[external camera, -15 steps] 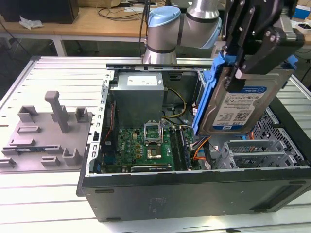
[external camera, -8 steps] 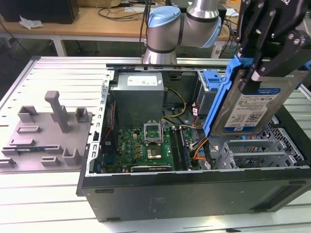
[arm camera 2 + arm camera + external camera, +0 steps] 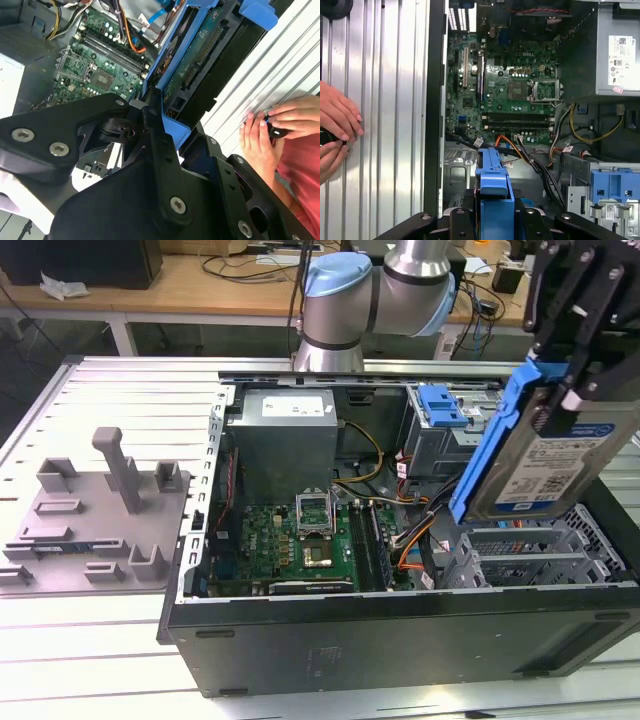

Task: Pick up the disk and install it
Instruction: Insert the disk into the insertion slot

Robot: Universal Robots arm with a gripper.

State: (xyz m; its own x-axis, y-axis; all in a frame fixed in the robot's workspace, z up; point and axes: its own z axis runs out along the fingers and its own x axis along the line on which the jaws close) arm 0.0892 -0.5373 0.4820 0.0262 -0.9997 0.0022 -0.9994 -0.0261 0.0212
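Observation:
The disk (image 3: 548, 468), a silver hard drive with a white-and-blue label in a blue carrier bracket, hangs tilted on edge over the open computer case (image 3: 400, 635), at the exterior view's right. My black gripper (image 3: 562, 400) is shut on its upper end. Below it lies the grey drive cage (image 3: 540, 552). In the first wrist view the blue carrier (image 3: 494, 192) sticks out between my fingers above the case's cabling. The second wrist view has the carrier's rail and the drive's underside (image 3: 197, 60) running away from the gripper linkage.
The case holds a green motherboard (image 3: 300, 540), a power supply (image 3: 285, 440), cables and a blue latch plate (image 3: 443, 405). A grey fixture with upright posts (image 3: 100, 510) lies on the ribbed table at the exterior view's left. A person's hands (image 3: 337, 127) rest beside the case.

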